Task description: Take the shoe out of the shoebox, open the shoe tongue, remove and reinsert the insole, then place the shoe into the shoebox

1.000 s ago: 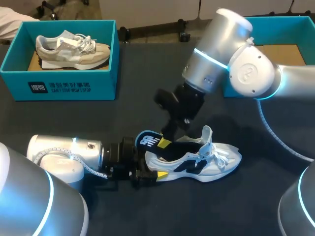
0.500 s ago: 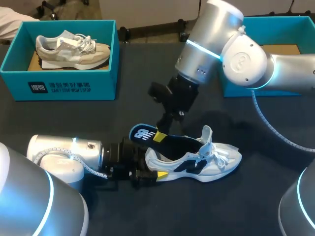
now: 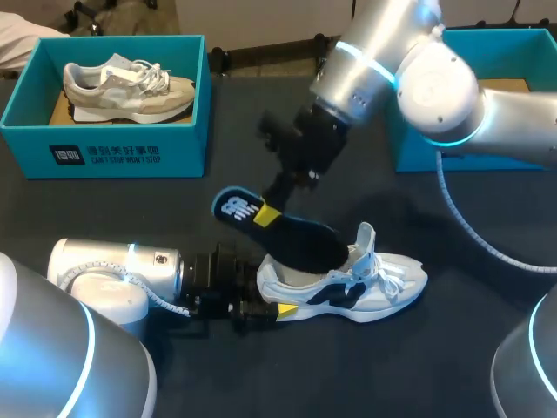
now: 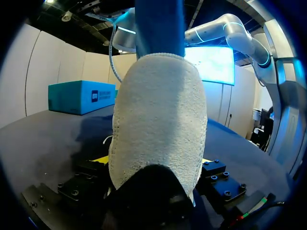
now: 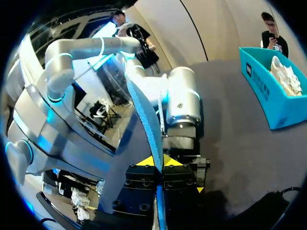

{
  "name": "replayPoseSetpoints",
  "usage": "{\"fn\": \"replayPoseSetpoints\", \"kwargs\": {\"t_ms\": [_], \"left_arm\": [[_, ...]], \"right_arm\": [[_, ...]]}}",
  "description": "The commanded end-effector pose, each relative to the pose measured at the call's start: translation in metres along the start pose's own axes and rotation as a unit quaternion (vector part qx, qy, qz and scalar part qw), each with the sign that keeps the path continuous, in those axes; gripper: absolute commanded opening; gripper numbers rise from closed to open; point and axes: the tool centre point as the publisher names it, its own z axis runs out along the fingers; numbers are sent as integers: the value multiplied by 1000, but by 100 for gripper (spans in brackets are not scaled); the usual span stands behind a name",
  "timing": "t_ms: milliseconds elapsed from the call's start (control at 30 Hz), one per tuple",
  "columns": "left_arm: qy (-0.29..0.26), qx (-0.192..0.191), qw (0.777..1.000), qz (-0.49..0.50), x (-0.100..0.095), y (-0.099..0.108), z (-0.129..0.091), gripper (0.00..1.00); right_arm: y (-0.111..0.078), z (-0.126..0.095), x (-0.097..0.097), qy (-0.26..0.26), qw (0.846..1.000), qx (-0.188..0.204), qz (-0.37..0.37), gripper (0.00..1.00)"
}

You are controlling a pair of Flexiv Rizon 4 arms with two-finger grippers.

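The dark table (image 3: 130,218) carries a white-and-blue shoe (image 3: 383,280) near its front middle, well apart from the open teal shoebox (image 3: 513,37) at the far right. The left gripper (image 3: 261,306) clamps the shoe's heel from both sides. The right gripper (image 3: 270,213) pinches a dark insole (image 3: 300,239) near its heel end (the one with the white mark). That end is raised above the heel, and the front end slopes down to the shoe's opening.

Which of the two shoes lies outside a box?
The white and blue shoe on the dark table, its insole fully out; the beige shoe sits inside the teal box.
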Motion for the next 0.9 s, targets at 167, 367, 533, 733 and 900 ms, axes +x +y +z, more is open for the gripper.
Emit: {"fn": "replayPoseSetpoints", "kwargs": {"t_ms": [167, 367, 533, 733, 900], "left_arm": [[0, -2, 1000, 0, -2, 6, -1, 0], [0, -2, 1000, 0, -2, 6, -1, 0], [0, -2, 1000, 0, -2, 6, -1, 0], [0, -2, 1000, 0, -2, 6, -1, 0], [0, -2, 1000, 0, -2, 6, -1, 0]], "right_arm": [[22, -31, 2, 30, 999, -38, -16, 0], [25, -37, 3, 46, 994, -82, -49, 0], [25, -37, 3, 46, 994, -82, -49, 0], [31, -41, 3, 27, 994, -97, -52, 0], [66, -86, 17, -40, 992, -119, -31, 0]]}}
